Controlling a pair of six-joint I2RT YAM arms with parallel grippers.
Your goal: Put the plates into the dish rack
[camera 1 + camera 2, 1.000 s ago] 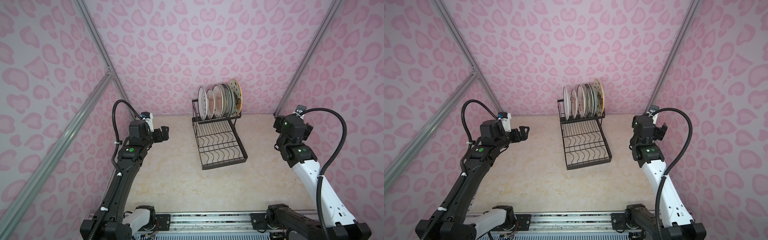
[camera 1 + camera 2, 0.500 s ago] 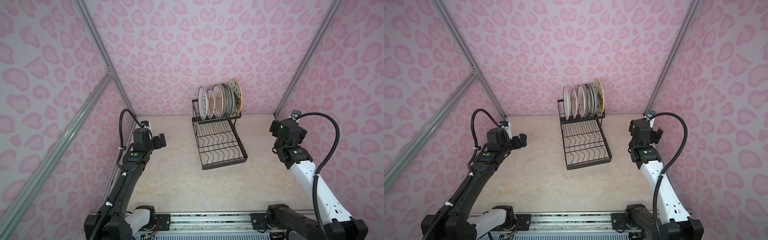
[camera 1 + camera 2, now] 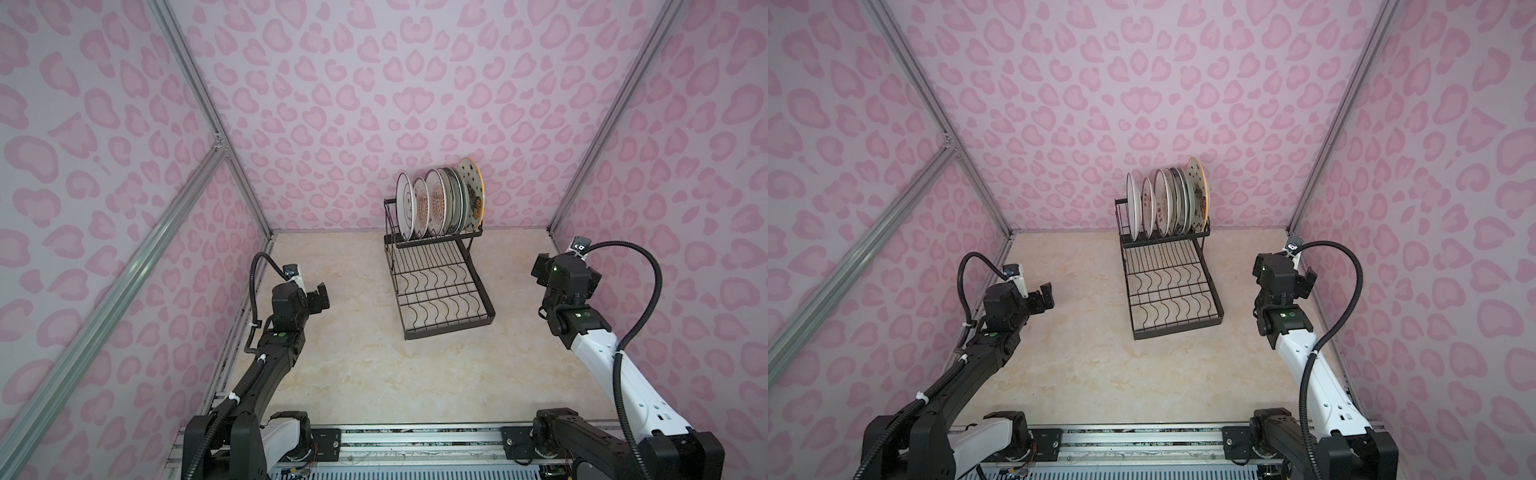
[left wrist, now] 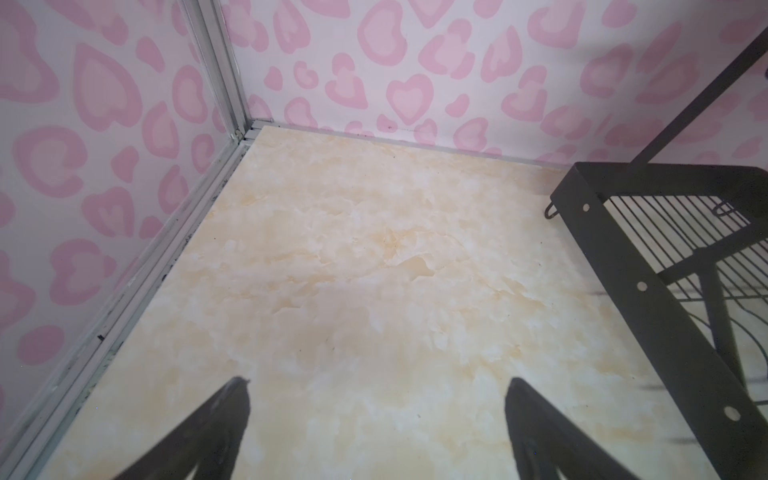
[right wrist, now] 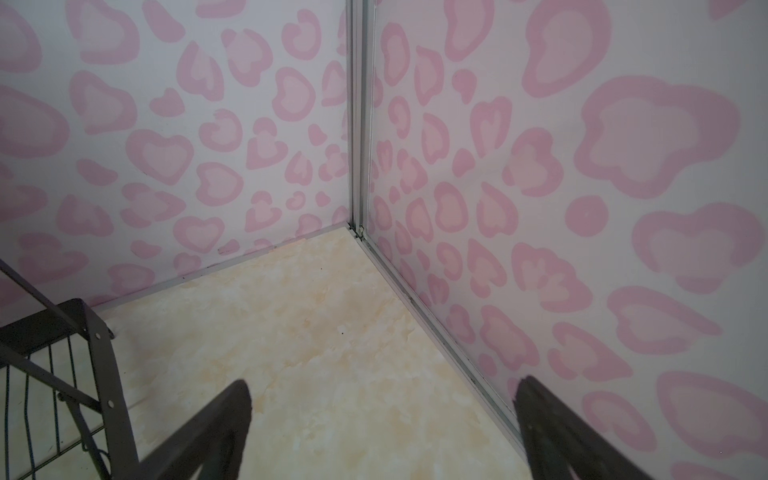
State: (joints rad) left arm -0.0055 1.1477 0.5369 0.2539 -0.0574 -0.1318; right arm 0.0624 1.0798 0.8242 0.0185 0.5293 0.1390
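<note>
The black wire dish rack (image 3: 449, 327) (image 3: 1177, 329) stands at the far middle of the marbled cream table (image 3: 353, 353), its raised back tier close to the far wall (image 3: 374, 83) of pink hearts and its flat lower tray with wavy dividers reaching toward the near side. The plates (image 3: 436, 203) (image 3: 1167, 203) all stand on edge in the raised tier, side by side in one row. A cream plate (image 3: 405, 203) is at the left end, two orange sunburst plates (image 3: 422, 205) come next, and the star-and-cat plate (image 3: 471, 195) with its orange rim is at the right end; the ones between are packed too tightly to tell apart. The lower tray holds no plate. The left gripper (image 3: 318, 298) (image 3: 1045, 297) (image 4: 378, 382) hangs above the table at the left, well apart from the rack, with its jaws spread wide and nothing between them; its wrist view shows only bare table between the two dark fingers (image 4: 232, 407), with the rack's side rail (image 4: 648, 291) off to one side. The right gripper (image 3: 567, 274) (image 3: 1285, 276) (image 5: 384, 384) hangs at the right, near the right wall and also well apart from the rack, its jaws likewise wide apart and holding nothing; its wrist view looks toward the far right corner, with a corner of the rack (image 5: 104, 353) at the edge.
</note>
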